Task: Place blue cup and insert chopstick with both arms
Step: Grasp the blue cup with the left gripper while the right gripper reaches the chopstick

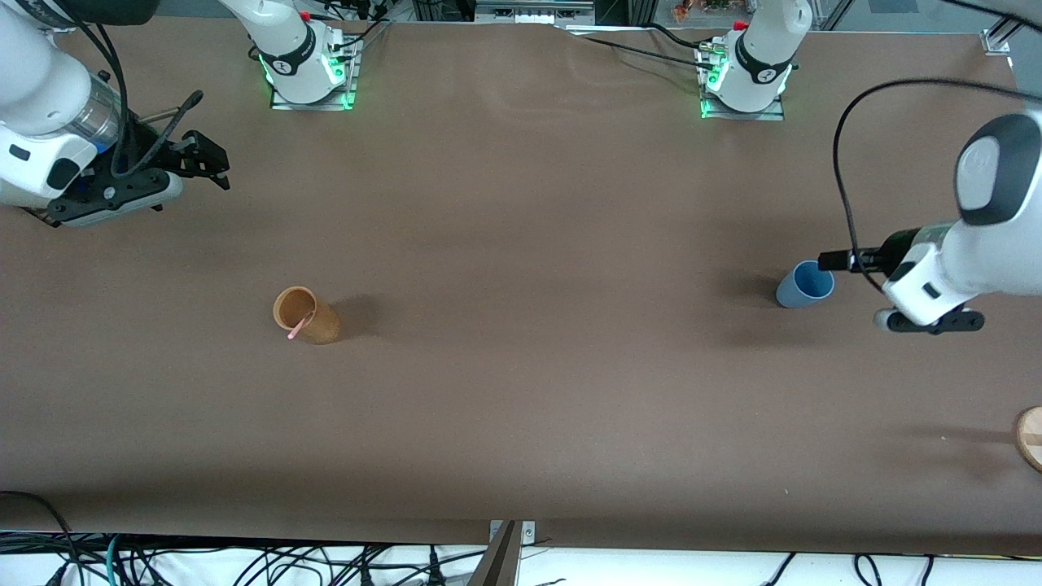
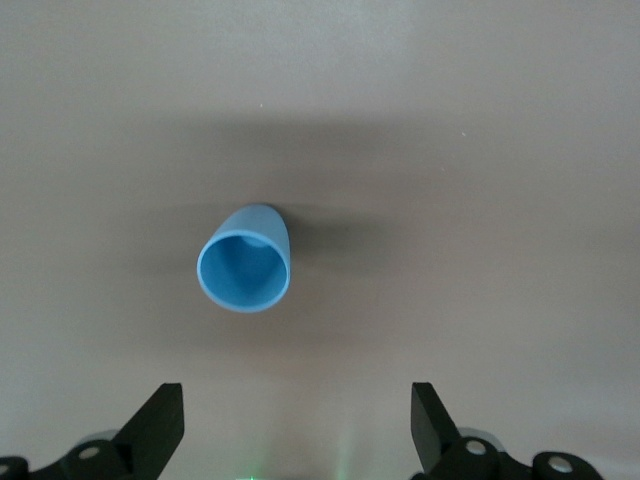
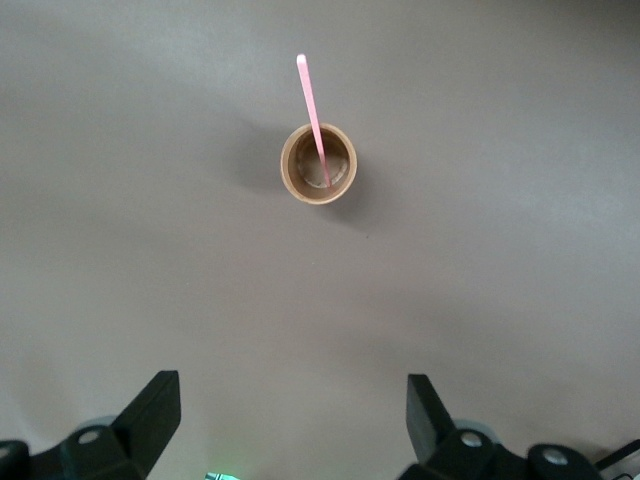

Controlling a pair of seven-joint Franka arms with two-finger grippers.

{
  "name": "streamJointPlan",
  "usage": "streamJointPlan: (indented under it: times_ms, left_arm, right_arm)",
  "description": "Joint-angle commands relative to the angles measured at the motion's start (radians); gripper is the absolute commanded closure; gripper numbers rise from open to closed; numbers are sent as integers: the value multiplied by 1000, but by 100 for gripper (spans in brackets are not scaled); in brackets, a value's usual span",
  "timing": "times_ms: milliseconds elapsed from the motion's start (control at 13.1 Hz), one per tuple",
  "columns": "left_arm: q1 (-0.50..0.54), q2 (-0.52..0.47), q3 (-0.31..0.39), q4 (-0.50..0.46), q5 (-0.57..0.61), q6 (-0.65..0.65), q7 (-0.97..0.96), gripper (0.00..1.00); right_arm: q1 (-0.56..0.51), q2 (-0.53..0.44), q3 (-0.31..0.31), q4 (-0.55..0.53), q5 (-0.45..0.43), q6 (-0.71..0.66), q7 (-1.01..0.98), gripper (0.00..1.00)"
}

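Blue cup (image 1: 804, 285) stands upright on the brown surface (image 1: 521, 382), toward the left arm's end, with its open mouth up and nothing inside. The left pincer (image 2: 297, 425) hangs high in the air, above this cup and off to its side, not touching it; its two fingers (image 2: 160, 420) are spread wide, with bare surface showing between them, and in the left wrist view the cup sits a little ahead of the gap between them.

Chopstick (image 1: 299, 327), thin and pink, stands slanted inside the tan cup (image 1: 308, 315), with its upper end leaning over the rim on the side nearer to the front camera. This tan cup is upright on the surface toward the right arm's end, well apart from the blue cup. The right pincer (image 3: 290, 420) is up over the bare surface at the right arm's end, well away from the tan cup; its fingers (image 3: 155, 405) are also spread and hold nothing. In the right wrist view the tan cup with the stick is seen well ahead of the fingers.

At the edge of the surface past the left pincer, part of a round wooden thing (image 1: 1031, 437) shows.
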Motion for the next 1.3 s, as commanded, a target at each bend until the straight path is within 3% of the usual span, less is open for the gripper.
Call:
streamJointPlan:
  times_ms: [0,382,992,1221]
  left_arm:
    - [-4,20,-1,-73,28,119,19,0]
    - [-6,-78,-11,-424,103,504,22,0]
    - [-22,-147,-14,-688,103,774,8,0]
    - [-22,-140,-14,-753,103,888,8,0]
  right_arm:
    - [-5,-10,3,-64,19,50,6,0]
    - [-2,22,5,-176,18,254,6,0]
    - [38,304,29,-175,-8,613,22,1]
    - [54,379,29,-135,-106,675,69,4]
